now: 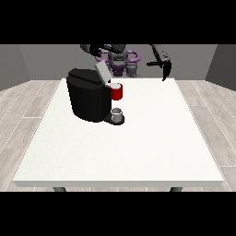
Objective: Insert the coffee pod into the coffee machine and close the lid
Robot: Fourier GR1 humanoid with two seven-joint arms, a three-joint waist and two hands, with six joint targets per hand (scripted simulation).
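Here the hand at the view's right [165,69] is hanging above the far right corner of the white table [138,152], its dark fingers pointing downward in a relaxed, uncurled way and holding nothing. The hand at the view's left [94,50] is hovering high behind the coffee machine [87,99], near the top of the raised lid [102,72]; whether its fingers are apart or curled I cannot tell. The lid is standing tilted up and open. The black machine is sitting on the left half of the table, with its red pod holder [116,91] jutting out to the right, and a pale disc, seemingly the coffee pod [114,85], is showing at its top. A small grey cup [117,114] is resting on the machine's base under the holder. The table is standing on a pale wooden plank floor [27,115], with grey walls [41,60] running behind.
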